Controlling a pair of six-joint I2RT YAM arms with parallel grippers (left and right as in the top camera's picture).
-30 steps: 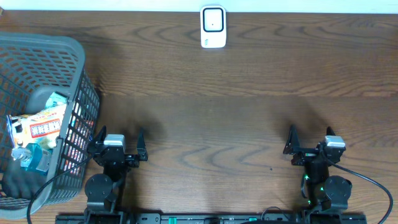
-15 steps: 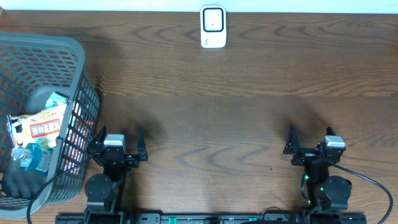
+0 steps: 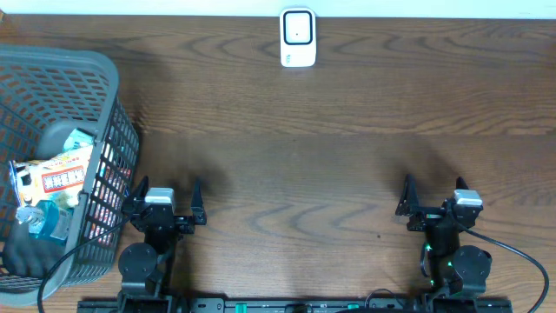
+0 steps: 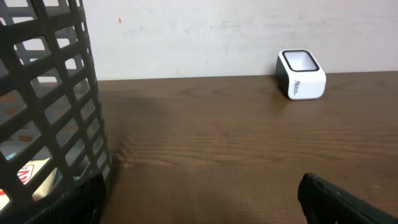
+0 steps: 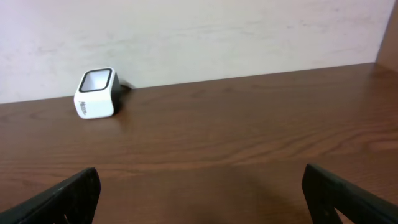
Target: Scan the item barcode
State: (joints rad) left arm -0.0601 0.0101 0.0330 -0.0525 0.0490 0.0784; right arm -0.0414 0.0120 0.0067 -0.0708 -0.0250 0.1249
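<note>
The white barcode scanner stands at the far middle of the wooden table, also visible in the left wrist view and the right wrist view. Packaged items lie in the grey mesh basket at the left, among them a yellow-white packet with a red label. My left gripper sits open near the front edge, just right of the basket, with nothing between its fingers. My right gripper is open and empty at the front right, fingers wide apart.
The basket wall fills the left side of the left wrist view, close to my left finger. A blue-topped packet and a dark object also lie in the basket. A pale wall runs behind the table's far edge.
</note>
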